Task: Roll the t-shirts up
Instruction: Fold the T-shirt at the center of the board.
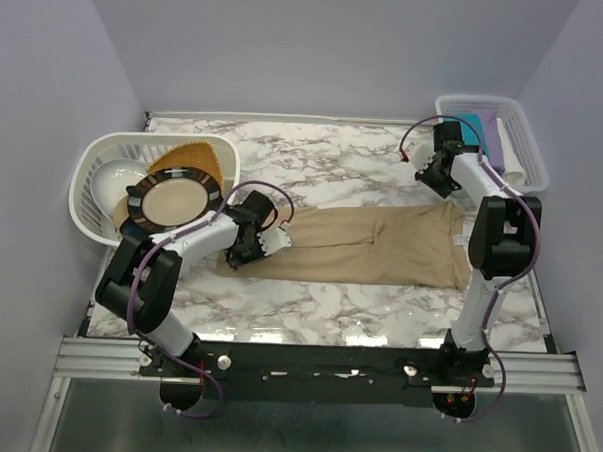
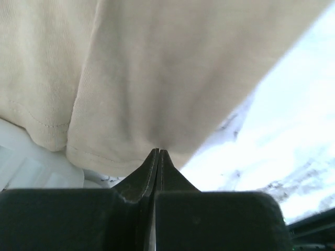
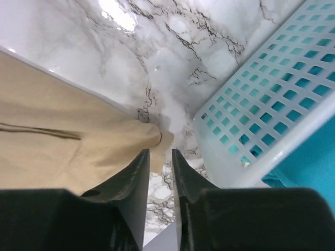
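A pair of long beige trousers, laid flat, lies across the middle of the marble table. My left gripper (image 1: 261, 242) is at its left end. In the left wrist view the gripper (image 2: 158, 151) is shut, with the beige cloth (image 2: 172, 68) puckering into its tips and the hem showing at the left. My right gripper (image 1: 430, 176) hovers past the trousers' far right corner. Its jaws (image 3: 160, 152) stand narrowly open, marble showing through the gap. The trousers' corner (image 3: 68, 141) lies just beyond the tips. A teal t-shirt (image 1: 476, 124) and a lilac one (image 1: 495, 141) lie in the right basket.
A white lattice basket (image 1: 522, 156) stands at the back right, close beside my right gripper; its wall (image 3: 251, 104) fills the wrist view's right side. At the back left another white basket (image 1: 92, 167) holds a black-rimmed plate (image 1: 172, 201), a white bowl (image 1: 111, 183) and a woven tan piece (image 1: 192, 161).
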Controlling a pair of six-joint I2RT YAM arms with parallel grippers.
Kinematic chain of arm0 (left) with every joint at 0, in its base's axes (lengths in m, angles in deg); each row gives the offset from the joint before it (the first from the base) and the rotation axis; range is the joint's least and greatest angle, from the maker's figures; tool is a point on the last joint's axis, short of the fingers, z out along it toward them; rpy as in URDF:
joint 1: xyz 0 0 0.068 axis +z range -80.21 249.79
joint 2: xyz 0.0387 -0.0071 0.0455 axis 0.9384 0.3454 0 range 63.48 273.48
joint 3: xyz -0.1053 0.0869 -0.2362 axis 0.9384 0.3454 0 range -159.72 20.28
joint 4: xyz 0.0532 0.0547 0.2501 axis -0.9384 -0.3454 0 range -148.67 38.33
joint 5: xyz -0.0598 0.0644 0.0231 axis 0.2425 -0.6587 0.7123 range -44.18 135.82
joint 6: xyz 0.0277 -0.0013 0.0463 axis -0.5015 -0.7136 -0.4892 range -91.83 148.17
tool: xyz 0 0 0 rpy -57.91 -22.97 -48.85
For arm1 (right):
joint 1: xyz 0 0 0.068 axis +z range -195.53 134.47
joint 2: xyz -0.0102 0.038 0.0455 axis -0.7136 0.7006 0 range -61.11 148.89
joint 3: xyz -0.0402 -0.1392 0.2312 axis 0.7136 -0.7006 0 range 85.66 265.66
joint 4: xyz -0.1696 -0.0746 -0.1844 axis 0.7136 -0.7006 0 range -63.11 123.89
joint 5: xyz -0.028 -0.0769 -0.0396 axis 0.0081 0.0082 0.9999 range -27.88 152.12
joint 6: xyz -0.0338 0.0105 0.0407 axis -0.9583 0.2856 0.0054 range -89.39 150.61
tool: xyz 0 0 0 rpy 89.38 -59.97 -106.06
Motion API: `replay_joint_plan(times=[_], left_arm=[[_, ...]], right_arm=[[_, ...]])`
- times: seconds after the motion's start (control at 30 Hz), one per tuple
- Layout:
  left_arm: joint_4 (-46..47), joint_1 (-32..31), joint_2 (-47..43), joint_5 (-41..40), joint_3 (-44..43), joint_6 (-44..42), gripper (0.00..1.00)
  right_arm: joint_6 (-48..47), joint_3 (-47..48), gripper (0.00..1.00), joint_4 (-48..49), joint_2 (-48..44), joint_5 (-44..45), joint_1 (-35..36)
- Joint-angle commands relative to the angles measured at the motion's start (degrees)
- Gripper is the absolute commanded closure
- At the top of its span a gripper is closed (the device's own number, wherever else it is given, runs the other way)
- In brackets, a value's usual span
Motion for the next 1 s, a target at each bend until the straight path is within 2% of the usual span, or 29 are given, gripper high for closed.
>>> replay_joint_plan(times=[0.0,0.2,0.37,0.53,0.73,0.97], left_arm=[[-6.60,-0.03,-2.50,6.47,-3.71,-4.30,0.90],[-6.27,0.06,-1.45,5.32,-2.84,-9.05,0.85],[-1.95,-0.03,4.33,-0.04,-2.13,-8.00,0.94],[-4.14,-1.52,5.67,1.36,-1.52,-9.22,0.98],[-6.78,-8.28,4.09,2.06,3.31,-10.11,0.99],[-10.74,-15.93,0.93,7.68,5.96,-8.09,0.99]], right_arm=[[2.72,1.18,0.66,-4.59,-4.01,-3.78,1.61],[4.13,0.13,0.65,-5.65,-5.68,-5.28,2.22],[3.34,-1.90,0.65,-5.12,-6.12,-5.19,2.57],[0.09,-2.95,0.66,-5.91,-4.71,-4.67,3.01],[-1.84,-0.41,0.66,-6.61,-1.90,-4.84,3.28],[-2.90,3.11,0.66,-10.22,-0.93,-5.19,4.77]])
